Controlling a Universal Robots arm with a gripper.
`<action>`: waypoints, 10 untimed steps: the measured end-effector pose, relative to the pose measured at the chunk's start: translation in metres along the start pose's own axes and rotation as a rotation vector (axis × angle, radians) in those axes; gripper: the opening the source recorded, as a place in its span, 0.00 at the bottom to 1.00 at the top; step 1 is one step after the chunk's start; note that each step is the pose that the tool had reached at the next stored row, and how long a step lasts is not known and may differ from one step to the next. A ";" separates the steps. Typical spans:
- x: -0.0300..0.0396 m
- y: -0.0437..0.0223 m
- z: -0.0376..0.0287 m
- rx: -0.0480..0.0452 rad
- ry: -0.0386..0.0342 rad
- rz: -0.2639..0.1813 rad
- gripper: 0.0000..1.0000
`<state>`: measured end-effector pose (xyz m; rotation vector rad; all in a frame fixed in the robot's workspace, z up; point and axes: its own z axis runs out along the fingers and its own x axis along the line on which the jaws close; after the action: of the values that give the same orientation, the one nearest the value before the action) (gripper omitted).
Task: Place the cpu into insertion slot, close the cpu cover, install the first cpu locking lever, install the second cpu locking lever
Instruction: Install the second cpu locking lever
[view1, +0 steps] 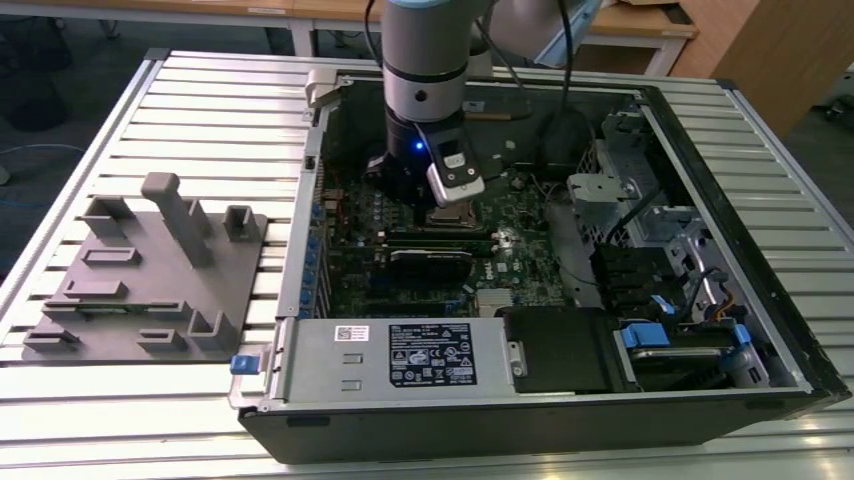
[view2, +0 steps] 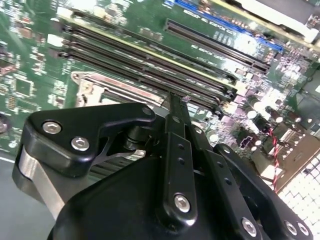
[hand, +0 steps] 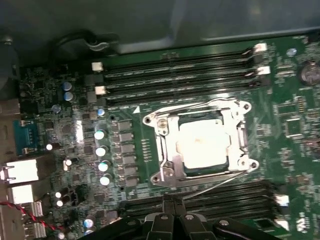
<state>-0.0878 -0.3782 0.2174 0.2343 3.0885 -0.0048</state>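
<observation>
The cpu (hand: 205, 145), with its silver-tan top, lies in the insertion slot (hand: 165, 170) on the green motherboard. The silver cpu cover (hand: 240, 137) lies flat around it. A thin wire lever (hand: 170, 107) runs along one side of the socket and another lever (hand: 220, 181) along the opposite side; I cannot tell whether they are latched. My gripper (hand: 168, 201) hangs just beside the socket, with its black fingers together and nothing between them. In the second wrist view the gripper (view2: 173, 100) points at the socket's edge (view2: 100, 85). In the exterior view the gripper (view1: 447, 208) is low inside the open computer case.
Long black memory slots (hand: 175, 70) flank the socket on two sides. A grey fixture plate (view1: 147, 270) stands on the slatted table at the exterior view's left. The power supply (view1: 400, 355), a drive cage (view1: 667, 250) and cables crowd the case.
</observation>
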 end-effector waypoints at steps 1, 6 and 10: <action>0.0010 -0.0001 0.0013 0.0000 0.0000 0.000 0.10; 0.0033 -0.0005 0.0092 -0.0001 0.0000 0.000 0.10; 0.0034 -0.0004 0.0095 0.0000 0.0001 0.000 0.10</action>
<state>-0.0909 -0.3782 0.2077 0.2342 3.0886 -0.0048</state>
